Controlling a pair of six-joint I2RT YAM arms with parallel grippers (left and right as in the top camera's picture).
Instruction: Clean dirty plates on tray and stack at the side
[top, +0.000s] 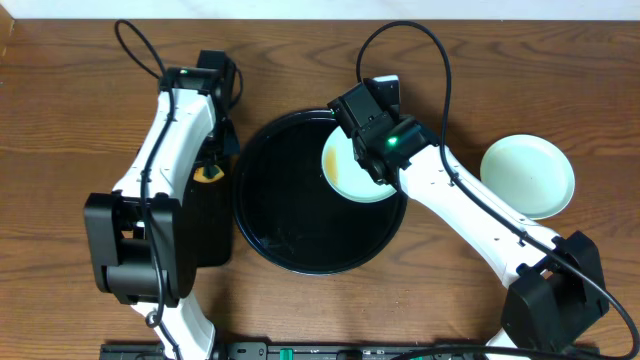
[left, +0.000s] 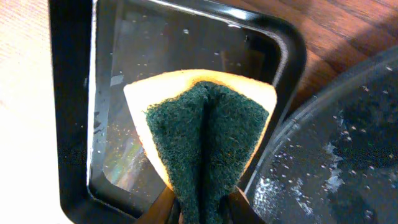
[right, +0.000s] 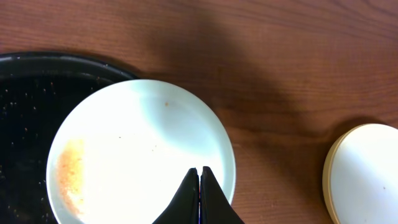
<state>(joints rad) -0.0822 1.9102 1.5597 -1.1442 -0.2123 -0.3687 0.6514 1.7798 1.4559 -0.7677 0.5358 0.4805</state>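
A pale blue plate (top: 348, 172) with an orange-brown smear (right: 70, 174) lies on the upper right part of the round black tray (top: 290, 200). My right gripper (right: 199, 173) is shut, its tips together over the right half of that plate (right: 137, 155), with nothing between them. In the overhead view the right gripper (top: 374, 138) covers part of the plate. My left gripper (left: 202, 206) is shut on a folded yellow sponge with a green scouring face (left: 208, 137), and hangs over the left side of the table. Two plates (top: 527, 177) are stacked right of the tray, pale blue over pale yellow (right: 367, 177).
A smaller rectangular black tray (left: 71, 124), wet inside, lies under the sponge (top: 208, 174) just left of the round tray's rim (left: 292, 134). Water drops speckle the round tray. Both arm bases stand at the near edge of the wooden table (top: 60, 120).
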